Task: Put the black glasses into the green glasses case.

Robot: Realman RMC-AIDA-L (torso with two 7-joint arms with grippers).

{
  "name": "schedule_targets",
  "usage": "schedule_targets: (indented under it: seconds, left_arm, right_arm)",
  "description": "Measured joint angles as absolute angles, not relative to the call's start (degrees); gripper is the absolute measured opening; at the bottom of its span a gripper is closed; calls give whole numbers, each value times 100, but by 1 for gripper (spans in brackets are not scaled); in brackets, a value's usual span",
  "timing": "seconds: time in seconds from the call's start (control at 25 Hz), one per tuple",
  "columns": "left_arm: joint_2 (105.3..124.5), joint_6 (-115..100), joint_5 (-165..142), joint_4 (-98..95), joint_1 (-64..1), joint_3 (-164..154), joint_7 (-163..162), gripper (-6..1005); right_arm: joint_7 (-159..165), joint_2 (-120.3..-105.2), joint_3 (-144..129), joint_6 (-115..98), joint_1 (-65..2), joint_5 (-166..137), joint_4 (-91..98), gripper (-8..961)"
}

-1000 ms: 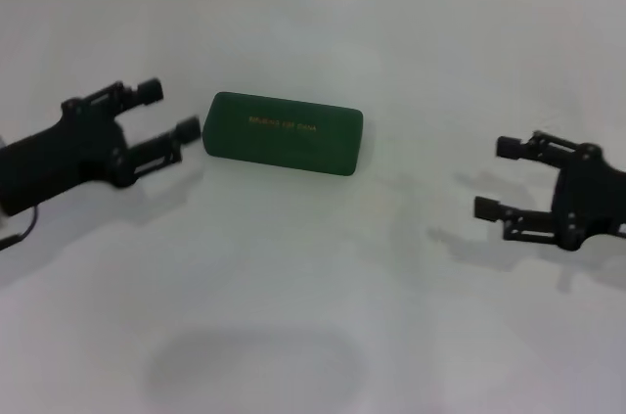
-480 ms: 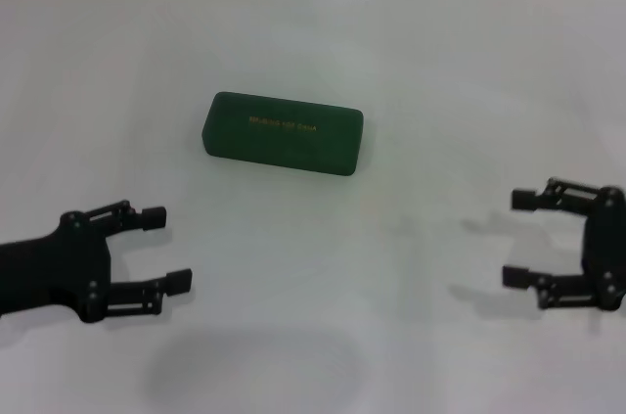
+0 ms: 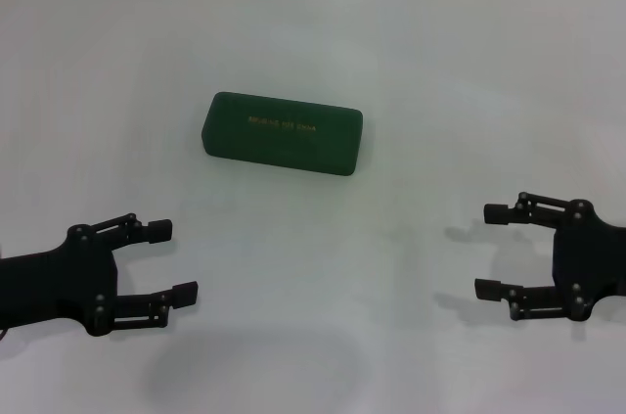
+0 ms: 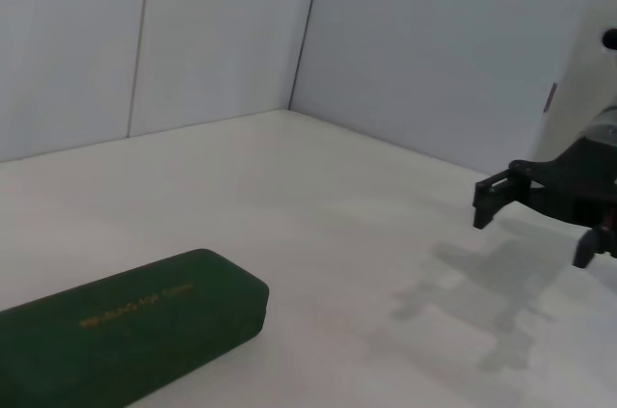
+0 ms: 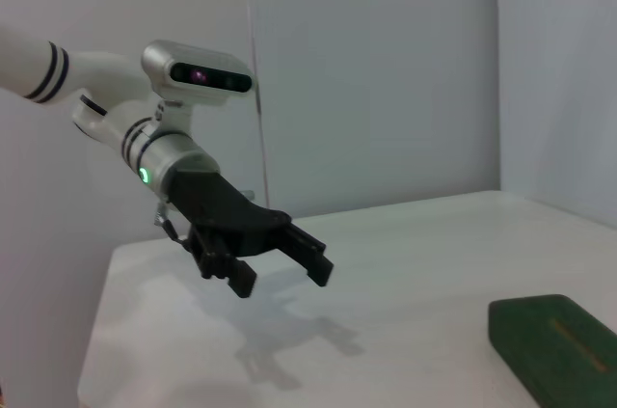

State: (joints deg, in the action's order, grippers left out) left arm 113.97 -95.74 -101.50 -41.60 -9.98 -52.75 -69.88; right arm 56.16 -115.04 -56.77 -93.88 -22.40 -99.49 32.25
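The green glasses case (image 3: 283, 132) lies shut on the white table, gold lettering on its lid; it also shows in the left wrist view (image 4: 116, 326) and the right wrist view (image 5: 559, 340). The black glasses are out of view. My left gripper (image 3: 173, 259) hovers open near the table's front left, well short of the case, and appears in the right wrist view (image 5: 284, 265). My right gripper (image 3: 492, 250) is open at the front right, also apart from the case, seen from the left wrist (image 4: 530, 220). Neither gripper holds anything.
The white table (image 3: 313, 32) runs back to a pale tiled wall. A faint oval shadow (image 3: 254, 367) lies on the table near the front edge.
My left gripper pulled back from beside the case to the front left. My right gripper dropped toward the front right, then shifted slightly inward. The case stayed put.
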Motion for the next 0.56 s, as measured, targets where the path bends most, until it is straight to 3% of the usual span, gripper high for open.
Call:
schedule_targets:
  seconds: [0.56]
  left_arm:
    - [11383,-9611,-10161,-4159,-1005,-5288,-6993,887]
  right_arm:
    - [5643,-11480,-5660,-9202,-2241,-9904,3334,841]
